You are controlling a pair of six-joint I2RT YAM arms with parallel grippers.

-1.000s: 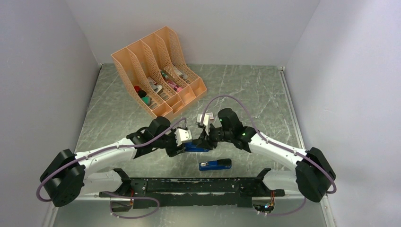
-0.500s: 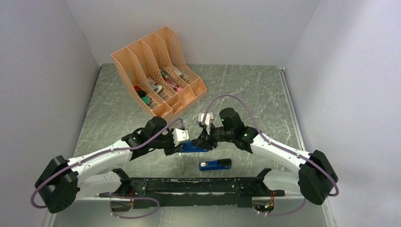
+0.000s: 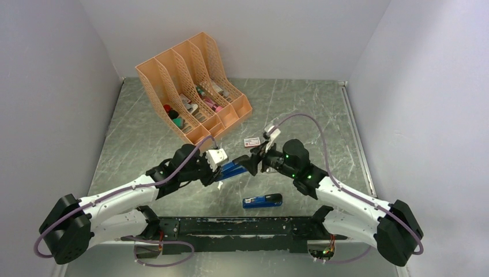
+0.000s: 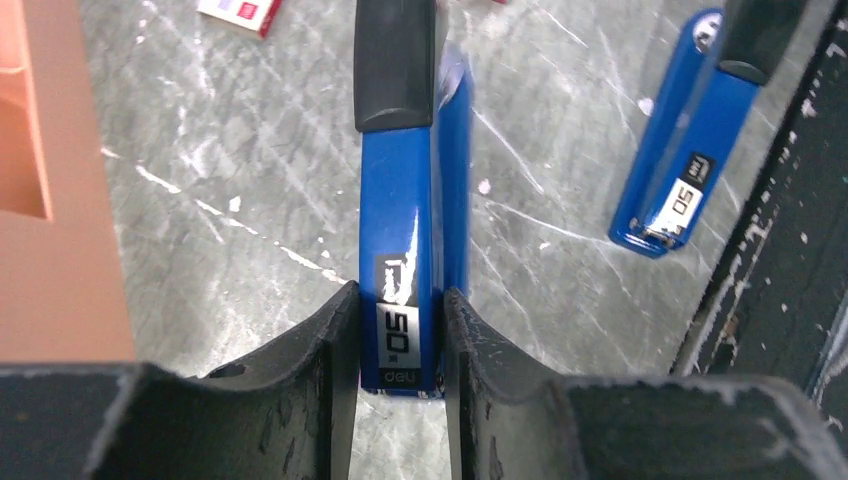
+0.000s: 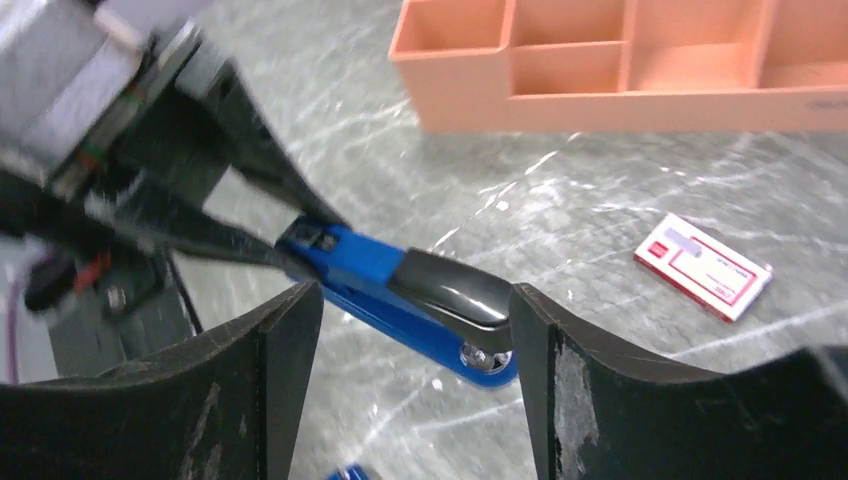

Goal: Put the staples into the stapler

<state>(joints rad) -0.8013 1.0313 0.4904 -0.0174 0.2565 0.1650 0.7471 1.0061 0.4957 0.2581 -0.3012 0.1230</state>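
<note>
Left fingers (image 4: 330, 370): closed on the tail end of the blue stapler (image 4: 398, 200), one pad on each glossy flank.
Right fingers (image 5: 275, 380): spread wide, straddling the stapler's black-capped nose; no contact seen.
Staples: no loose strip visible. A white-and-red box (image 5: 702, 266) lies on the desk (image 3: 300, 109) beyond the stapler's nose.
A second stapler (image 3: 262, 201) lies on the stapler's near side.
Judgement: body rigid, fairly weighty and slick-sided, so a tail grip may pivot. Take the black cap to lift the lid. Staple strips would be light and brittle.
</note>
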